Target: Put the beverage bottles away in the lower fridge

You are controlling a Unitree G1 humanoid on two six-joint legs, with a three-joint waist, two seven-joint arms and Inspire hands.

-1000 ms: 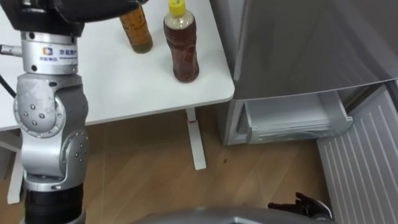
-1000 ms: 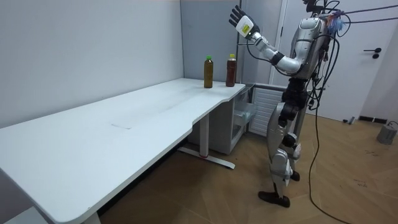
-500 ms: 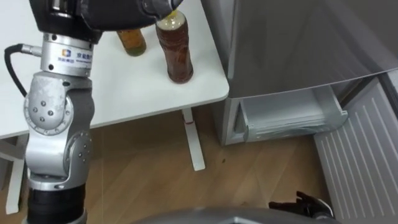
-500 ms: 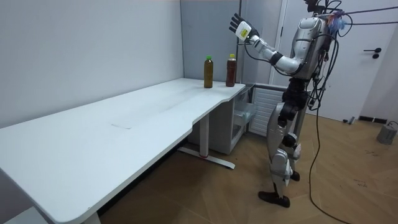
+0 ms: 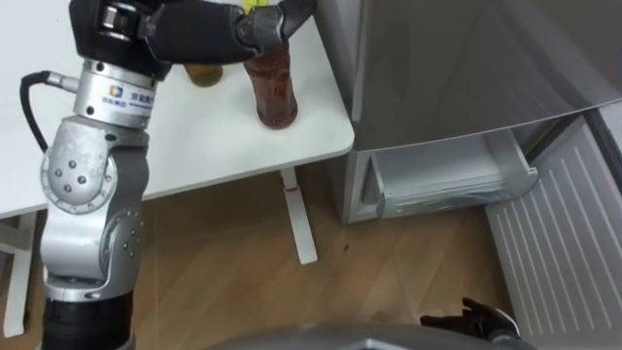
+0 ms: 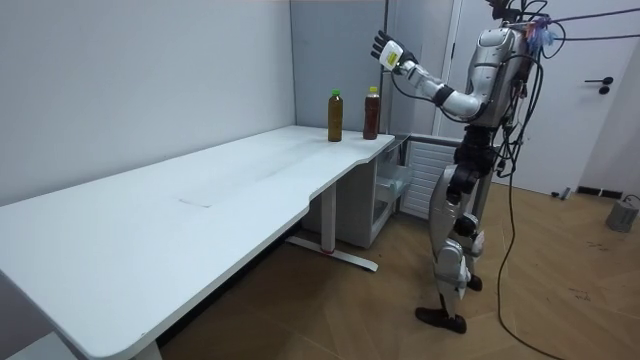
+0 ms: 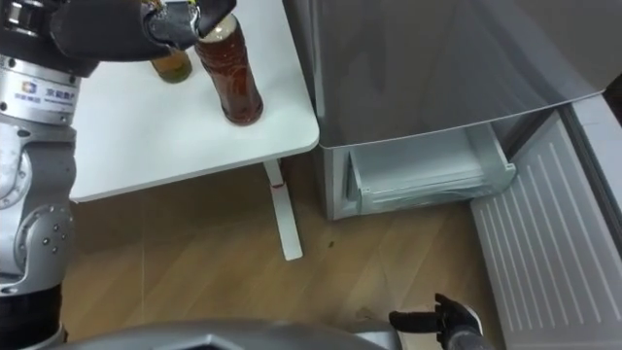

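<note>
1. Fridge [image 5: 466, 58]: a smooth, curved grey front, standing just beside the bench's [image 5: 194, 131] rounded corner. Its lower drawer [image 5: 447, 180] is pale translucent plastic and sits pulled out below bench height, ready, we judge, to take the drinks.
2. Bench: white, matte top. Both drinks stand at the corner nearest the fridge, so the carry is short.
3. Left hand [image 5: 194, 34]: raised above that bench corner, over the brown bottle [image 5: 274, 92]. In the room view the fingers are spread and hold nothing. We read this as the approach to a grasp.
4. Brown bottle: clear, waisted plastic with a dark fill, upright near the bench edge. The amber bottle [image 7: 172, 66] stands just beside it, further in.
5. Right hand [image 5: 466, 319]: well below bench height. It is open.
</note>
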